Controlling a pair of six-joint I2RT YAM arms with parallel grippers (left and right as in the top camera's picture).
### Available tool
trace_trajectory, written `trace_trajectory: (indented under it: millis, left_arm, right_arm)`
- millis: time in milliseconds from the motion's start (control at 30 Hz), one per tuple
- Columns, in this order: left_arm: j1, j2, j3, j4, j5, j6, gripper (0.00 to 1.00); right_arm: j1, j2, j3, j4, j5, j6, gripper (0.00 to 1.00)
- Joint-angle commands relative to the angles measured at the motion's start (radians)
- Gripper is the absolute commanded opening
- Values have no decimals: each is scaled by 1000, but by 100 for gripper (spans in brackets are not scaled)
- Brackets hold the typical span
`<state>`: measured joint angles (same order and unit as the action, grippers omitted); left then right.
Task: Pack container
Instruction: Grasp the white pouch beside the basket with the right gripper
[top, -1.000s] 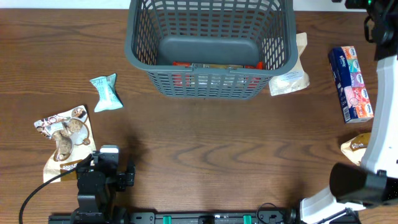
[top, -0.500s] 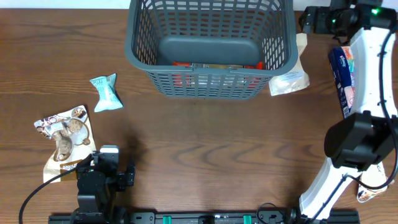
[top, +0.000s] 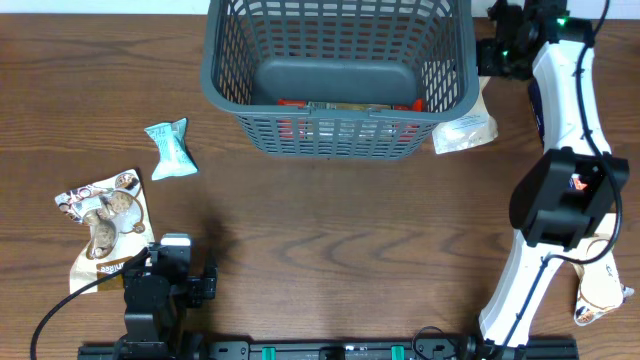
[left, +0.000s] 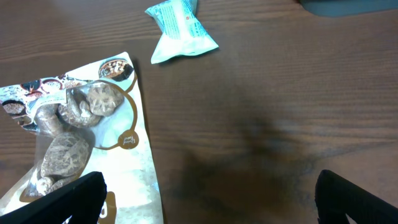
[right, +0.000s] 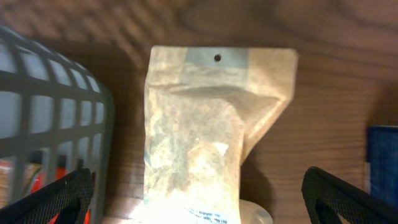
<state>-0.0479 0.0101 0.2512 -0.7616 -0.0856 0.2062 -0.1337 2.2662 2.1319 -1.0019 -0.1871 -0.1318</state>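
Note:
The container (top: 338, 135), a large dark grey slatted basket, stands at the far middle of the table with red and orange packs (top: 345, 104) lying inside along its front wall. A beige pouch (top: 468, 128) lies against its right side. My right gripper (top: 490, 52) is open above the pouch's far end; in the right wrist view its fingers (right: 199, 211) straddle the pouch (right: 211, 137) with the basket wall (right: 50, 124) at left. My left gripper (top: 160, 282) is open and empty at the near left, and its wrist view shows one finger over the cookie pack and the other over bare table.
A teal snack pack (top: 170, 148) and a cookie pack (top: 105, 225) lie at the left; both show in the left wrist view, teal (left: 181, 25) and cookie (left: 74, 130). A blue pack (right: 382, 162) lies right of the pouch. Another snack pack (top: 600, 290) lies near right.
My right arm has swung from the table's right edge in toward the basket's right side and now hangs over the beige pouch. The left arm has not moved.

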Motion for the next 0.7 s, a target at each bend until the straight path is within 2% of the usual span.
trace_trajectory:
  millis: [0, 367, 667]
  left_arm:
    - [-4, -6, 6, -4, -1, -13, 99]
    - [-4, -6, 6, -4, -1, -13, 99]
    - [-4, -6, 6, -3, -1, -13, 99]
  right_arm:
    - [18, 30, 0, 3, -9, -23, 99]
    - [18, 93, -1, -1, -11, -22, 99]
    - [14, 93, -10, -50, 61, -23, 99]
